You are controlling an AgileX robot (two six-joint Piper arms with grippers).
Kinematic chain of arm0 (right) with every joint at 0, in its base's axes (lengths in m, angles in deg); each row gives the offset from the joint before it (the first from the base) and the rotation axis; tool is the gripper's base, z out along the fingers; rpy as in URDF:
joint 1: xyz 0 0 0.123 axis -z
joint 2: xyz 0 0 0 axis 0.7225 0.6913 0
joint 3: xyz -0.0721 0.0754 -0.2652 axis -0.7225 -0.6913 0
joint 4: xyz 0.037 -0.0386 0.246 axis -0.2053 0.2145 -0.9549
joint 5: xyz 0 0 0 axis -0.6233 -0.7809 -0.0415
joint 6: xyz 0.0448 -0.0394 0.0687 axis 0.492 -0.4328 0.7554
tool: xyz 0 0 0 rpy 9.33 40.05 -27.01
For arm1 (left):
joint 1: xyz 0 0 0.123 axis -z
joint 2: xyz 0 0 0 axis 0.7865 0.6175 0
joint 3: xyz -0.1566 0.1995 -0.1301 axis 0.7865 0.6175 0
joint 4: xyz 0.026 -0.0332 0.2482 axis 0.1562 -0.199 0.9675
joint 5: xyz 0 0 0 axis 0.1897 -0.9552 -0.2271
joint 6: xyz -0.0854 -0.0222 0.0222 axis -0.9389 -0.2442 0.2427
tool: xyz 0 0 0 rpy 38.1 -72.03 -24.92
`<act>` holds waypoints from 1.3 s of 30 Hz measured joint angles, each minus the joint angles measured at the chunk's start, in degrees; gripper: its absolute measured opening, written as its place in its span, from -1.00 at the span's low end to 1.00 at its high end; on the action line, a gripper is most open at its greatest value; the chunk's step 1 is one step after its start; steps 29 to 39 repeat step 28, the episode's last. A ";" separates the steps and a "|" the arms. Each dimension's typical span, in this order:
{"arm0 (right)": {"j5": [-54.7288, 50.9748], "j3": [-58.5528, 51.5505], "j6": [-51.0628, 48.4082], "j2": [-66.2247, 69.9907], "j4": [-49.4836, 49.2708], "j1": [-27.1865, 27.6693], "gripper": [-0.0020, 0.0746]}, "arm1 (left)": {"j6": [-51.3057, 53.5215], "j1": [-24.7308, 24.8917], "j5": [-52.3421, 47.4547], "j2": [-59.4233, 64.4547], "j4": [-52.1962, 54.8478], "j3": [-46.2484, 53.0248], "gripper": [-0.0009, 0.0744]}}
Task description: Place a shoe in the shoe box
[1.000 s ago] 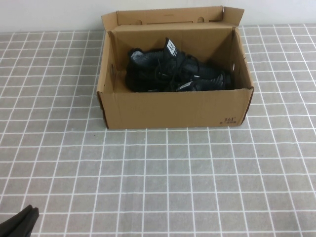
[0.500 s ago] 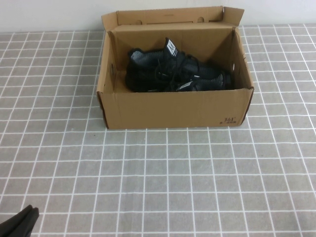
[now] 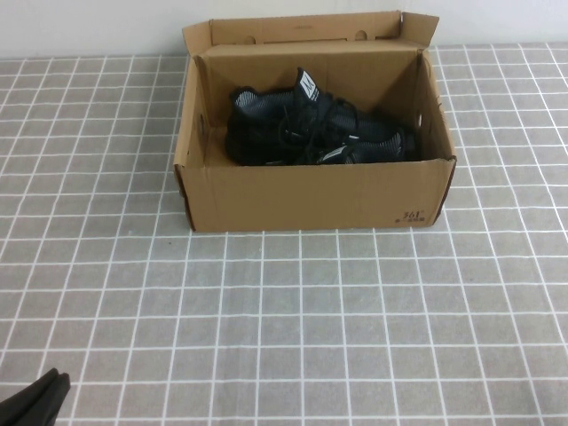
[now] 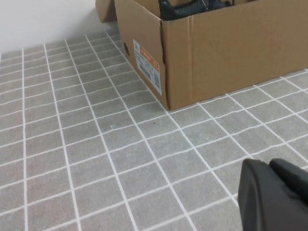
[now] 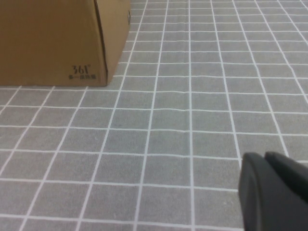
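Shoe (image 3: 377, 142) lying on its side inside the shoe box (image 3: 311, 197), close behind the front wall, toe end toward the box's right end. Black knit upper, black laces, a thin silvery stripe glinting along the flank. Pressed against its mate (image 3: 262, 115), set deeper in the box, grey insole showing at the heel opening and a white-logo tongue tag (image 3: 308, 86) standing upright. Exactly where one sneaker ends and the other begins hard to tell among the black.

Box of brown corrugated cardboard, rectangular, longer than the pair. Lid flap (image 3: 302, 28) hinged at the back wall and standing up, side tabs folded outward. Small dark "361" print (image 3: 411, 216) at the front right corner. White and orange sticker (image 4: 147, 65) on the left end wall.

Under the box, a grey table surface (image 3: 293, 328) ruled into small squares by thin white lines, matte and flat, spreading out on every side. Behind the box, a plain pale wall (image 3: 89, 27).

Left gripper (image 4: 274, 195) well in front of the box and off to its left, low over the grey squares, black rounded fingers closed together, nothing between them; only a dark tip (image 3: 35, 401) of it in the high view. Right gripper (image 5: 275, 192) well in front of the box's right front corner, fingers likewise pressed together and holding nothing.
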 joint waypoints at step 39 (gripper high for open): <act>-0.23 0.00 -0.13 -0.04 0.00 0.00 -0.99 | -11.76 -17.81 -14.90 -8.25 5.16 0.00 -0.98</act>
